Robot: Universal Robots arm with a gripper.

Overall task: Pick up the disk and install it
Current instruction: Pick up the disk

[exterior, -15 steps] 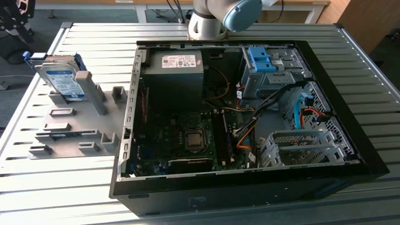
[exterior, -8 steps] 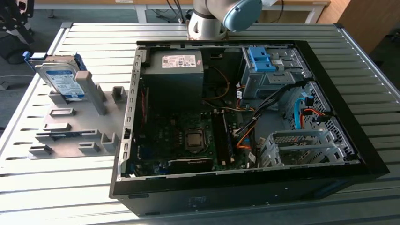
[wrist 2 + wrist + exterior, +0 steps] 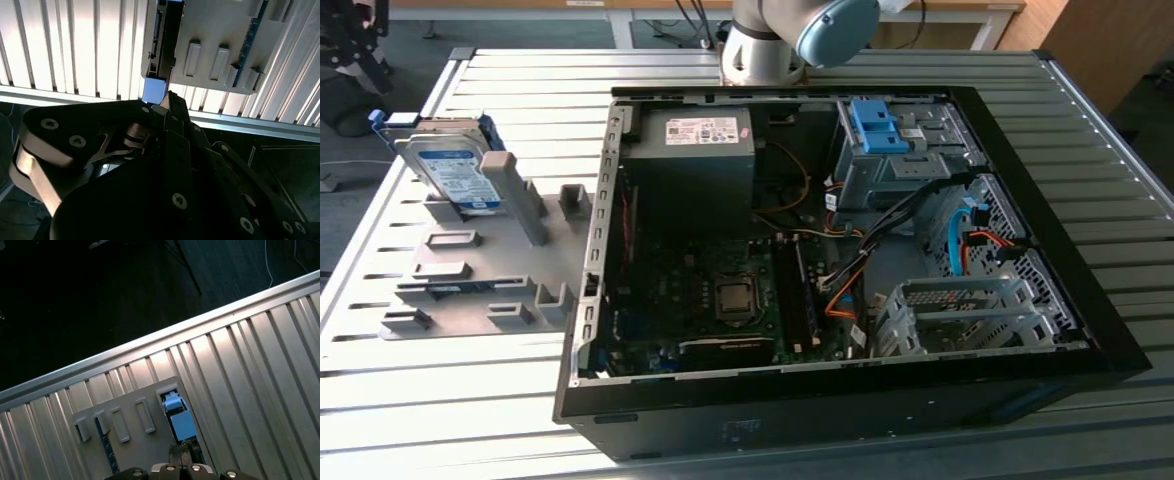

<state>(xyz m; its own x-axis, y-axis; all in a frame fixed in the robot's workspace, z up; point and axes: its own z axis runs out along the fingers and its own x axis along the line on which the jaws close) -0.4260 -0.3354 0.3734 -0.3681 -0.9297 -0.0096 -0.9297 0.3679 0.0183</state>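
Observation:
The disk (image 3: 450, 165) stands upright in a slot at the far corner of the grey fixture (image 3: 467, 270), on the exterior view's left; its white and blue label faces the camera and blue rails run along its edges. In the second wrist view the disk (image 3: 159, 45) shows edge-on, with a blue rail end just past my gripper (image 3: 167, 100). The fingers meet at their tips, shut on nothing, a short way off the disk. In the first wrist view the disk (image 3: 177, 416) stands in the fixture (image 3: 131, 432), just beyond the gripper (image 3: 183, 455).
An open computer case (image 3: 1067, 300) lies on the slatted metal table (image 3: 467, 410). Inside are a dark grey box (image 3: 700, 160), a blue latch piece with a metal cage (image 3: 881, 135) and a silver cage (image 3: 961, 315). The table edge (image 3: 150, 342) runs near the fixture.

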